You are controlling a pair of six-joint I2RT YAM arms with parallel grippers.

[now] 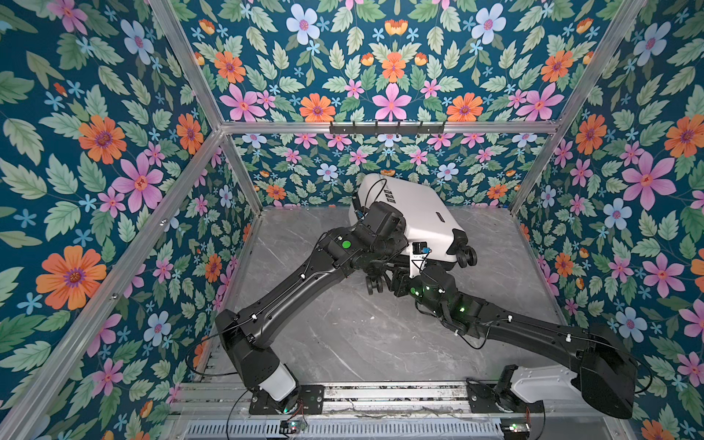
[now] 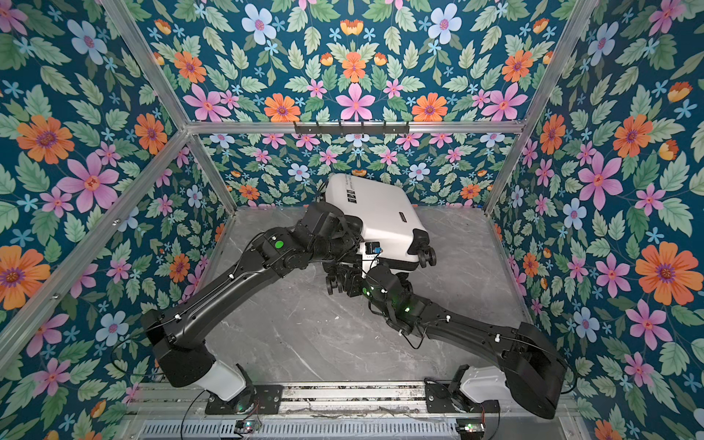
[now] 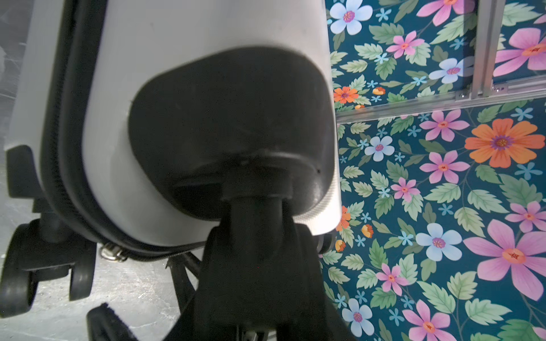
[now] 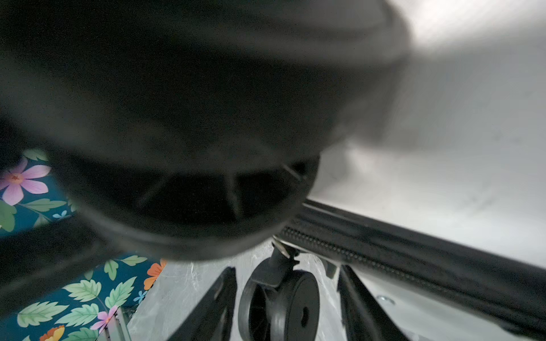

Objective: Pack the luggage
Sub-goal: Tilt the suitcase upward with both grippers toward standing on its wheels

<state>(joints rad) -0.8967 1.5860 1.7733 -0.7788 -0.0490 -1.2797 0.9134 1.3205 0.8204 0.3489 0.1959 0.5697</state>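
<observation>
White luggage (image 1: 419,213) | wheel (image 4: 280,307) between parted fingers (image 4: 215,307) of right pincer (image 4: 286,270) | left pincer (image 1: 377,268) grip unclear

- One white suitcase (image 1: 419,213).
- Two black robot arms: left arm (image 1: 289,282), right arm (image 1: 533,331).
- Two wheel casters (image 1: 466,257) in both top views; one wheel (image 4: 280,307) between the right gripper's (image 4: 286,270) jaws.
- One wall rail (image 1: 386,128) with six hooks.

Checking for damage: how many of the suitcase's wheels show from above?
2. One wheel sticks out at the right side of the suitcase; the second wheel shows at its lower left in both top views. Others may be hidden beneath it.
</observation>
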